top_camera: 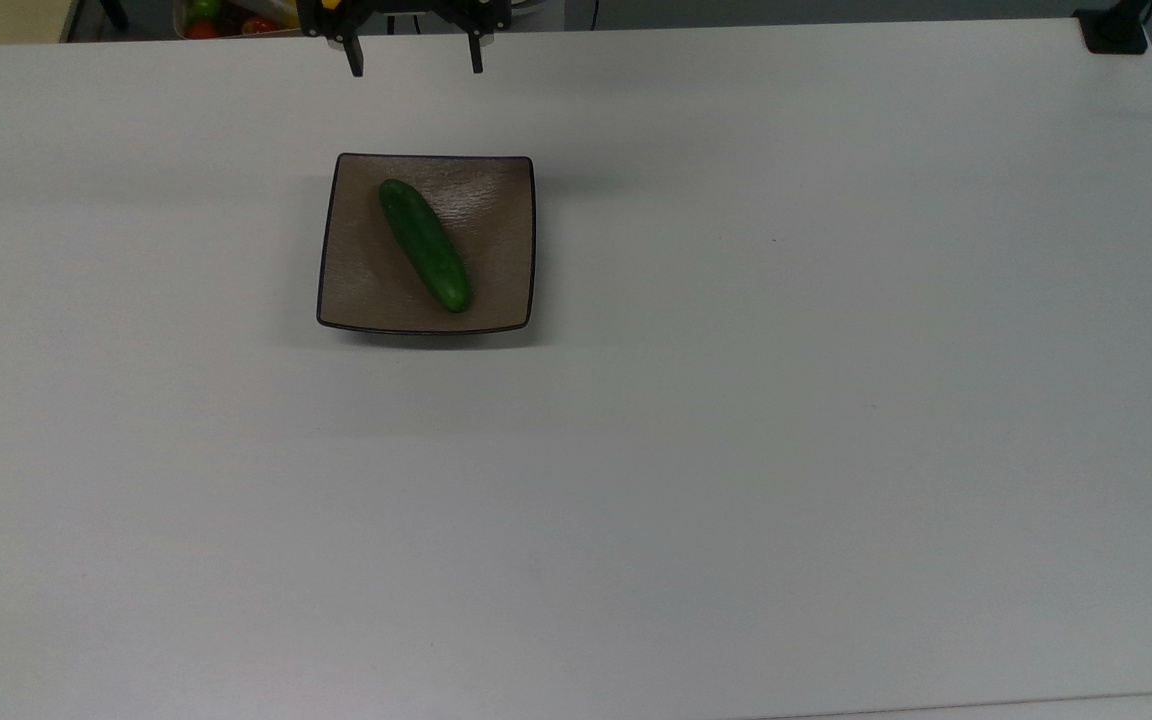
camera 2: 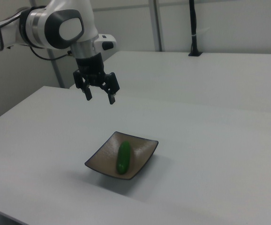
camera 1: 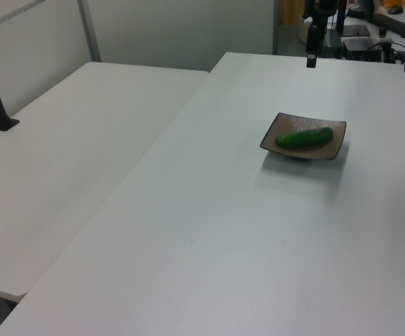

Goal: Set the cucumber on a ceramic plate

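Observation:
The dark green cucumber (top_camera: 424, 245) lies diagonally on the square brown ceramic plate (top_camera: 501, 290), which sits on the white table. The cucumber (camera 2: 123, 157) rests inside the plate (camera 2: 145, 152) in the right view, and cucumber (camera 1: 304, 137) on plate (camera 1: 334, 140) in the left view. My gripper (top_camera: 415, 66) hangs open and empty at the top view's upper edge, well above and behind the plate. The right view has the gripper (camera 2: 100, 95) high over the table, up and left of the plate, fingers spread. In the left view the gripper (camera 1: 312, 60) hangs past the plate.
The white table (top_camera: 736, 450) stretches wide around the plate. A second white table (camera 1: 62, 168) stands at the left view's left. A black post base (top_camera: 1114, 30) sits at the top view's upper right corner. Colourful items (top_camera: 226, 15) lie beyond the table's far edge.

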Controlling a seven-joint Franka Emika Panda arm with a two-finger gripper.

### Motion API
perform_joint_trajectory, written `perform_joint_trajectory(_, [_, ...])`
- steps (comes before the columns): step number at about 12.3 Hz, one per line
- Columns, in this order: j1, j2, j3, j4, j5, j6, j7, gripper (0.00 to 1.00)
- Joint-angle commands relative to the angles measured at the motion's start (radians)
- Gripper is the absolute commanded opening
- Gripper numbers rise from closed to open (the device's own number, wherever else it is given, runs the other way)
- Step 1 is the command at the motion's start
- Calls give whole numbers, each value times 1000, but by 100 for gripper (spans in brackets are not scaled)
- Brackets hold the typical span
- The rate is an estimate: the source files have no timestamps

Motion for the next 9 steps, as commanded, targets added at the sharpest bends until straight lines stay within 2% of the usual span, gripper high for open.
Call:
perform_joint_trajectory(1, [-27, -20, 55, -24, -13, 24, -17, 100])
perform_joint_trajectory(2, [-24, -19, 58, -24, -13, 24, -17, 100])
perform_joint_trajectory(4, [-21, -20, 96, -22, -13, 17, 6, 100])
perform_joint_trajectory(9, [-9, -22, 98, -21, -10, 17, 106, 100])
